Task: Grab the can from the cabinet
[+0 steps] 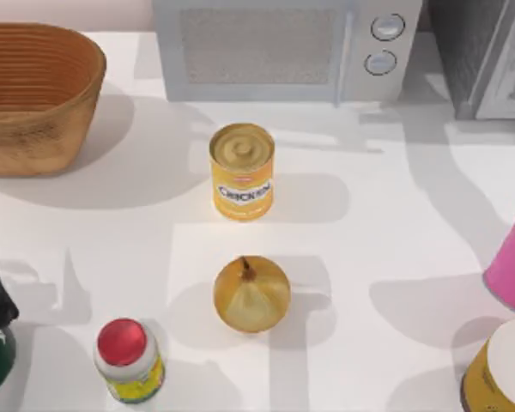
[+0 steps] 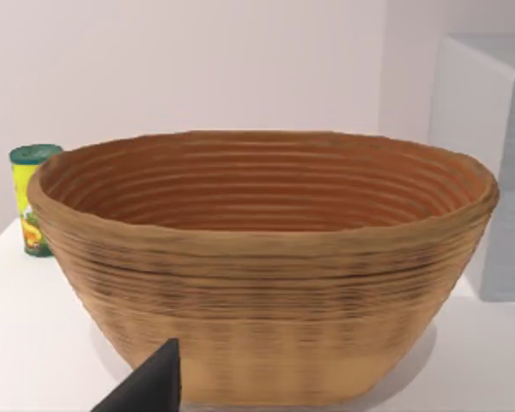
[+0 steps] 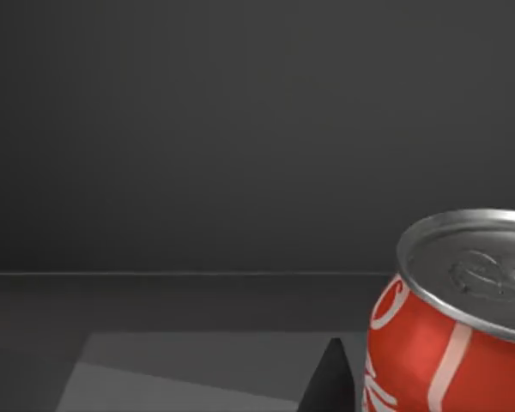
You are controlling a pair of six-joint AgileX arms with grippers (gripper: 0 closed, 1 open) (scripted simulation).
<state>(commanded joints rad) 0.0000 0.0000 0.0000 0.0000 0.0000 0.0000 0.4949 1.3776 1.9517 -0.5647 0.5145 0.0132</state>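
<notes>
Currently on record, 2 AgileX arms and 1 white table [image 1: 378,257].

Item 1: right pincer [image 3: 330,382]. 1 dark tip of it shows low in the right wrist view, over the dark floor inside the cabinet [image 3: 197,129]. Whether the grip is wide or narrow cannot be told.

Item 2: red can [image 3: 451,318], the task's thing. It is upright on the cabinet floor, silver lid up, just beside the right pincer's tip. Contact between them cannot be judged. The cabinet's back wall lies well beyond the pincer.

Item 3: left pincer [image 2: 154,386]. 1 dark tip shows in the left wrist view, near the foot of the woven basket [image 2: 266,275]. Its grip state cannot be told either.

Item 4: small yellow tin with a green lid [image 2: 33,202], upright, farther from the left pincer than the basket and off to the basket's side.

Item 5: table stock seen from above, all apart from both pincers: 1 yellow chicken can [image 1: 242,172], upright at mid-table; 1 onion [image 1: 251,294] near it; 1 red-capped bottle [image 1: 129,360]; 1 microwave [image 1: 287,47] along the far edge; 1 pink container [image 1: 511,270] at the right edge.
</notes>
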